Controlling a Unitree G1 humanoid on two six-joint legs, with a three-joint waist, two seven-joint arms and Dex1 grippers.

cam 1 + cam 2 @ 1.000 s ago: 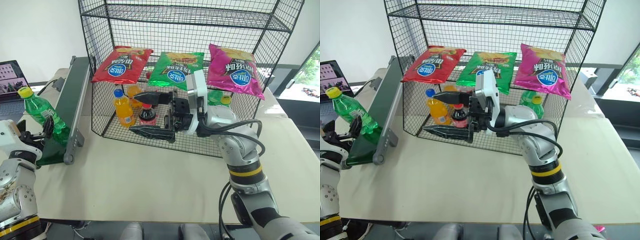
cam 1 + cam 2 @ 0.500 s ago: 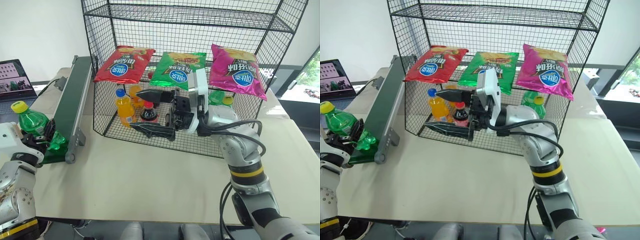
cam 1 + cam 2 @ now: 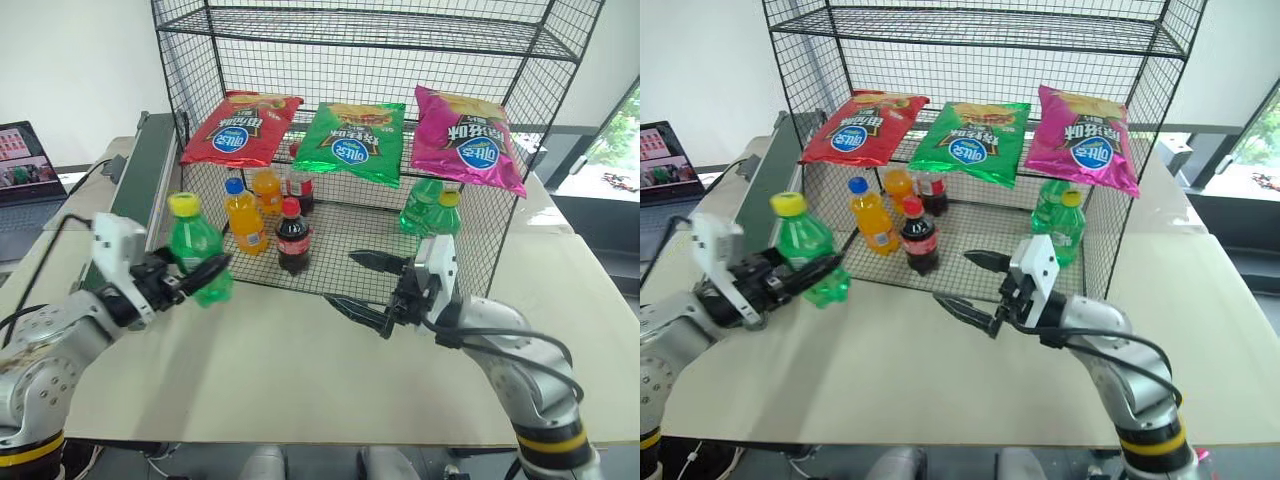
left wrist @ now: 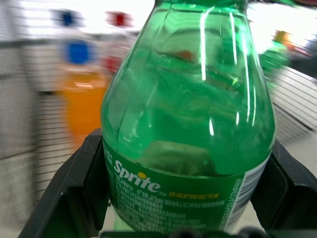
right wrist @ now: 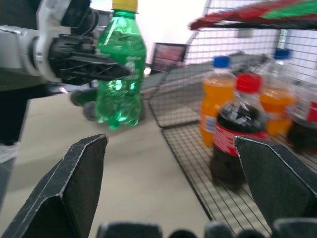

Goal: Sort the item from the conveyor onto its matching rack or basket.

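Green soda bottle point(image 3: 197, 262) sits clamped upright in your left pincer point(image 3: 205, 277) above the bench point(image 3: 300, 370); your right pincer point(image 3: 365, 285) gapes apart, empty

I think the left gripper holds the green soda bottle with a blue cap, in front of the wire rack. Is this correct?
Not quite: the cap is yellow, as the left eye view shows. The left gripper does hold the green soda bottle in front of the wire rack.

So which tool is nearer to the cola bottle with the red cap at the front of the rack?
The right tool, open, is nearer, just right of the cola bottle. The left tool is farther left, gripping the green soda bottle.
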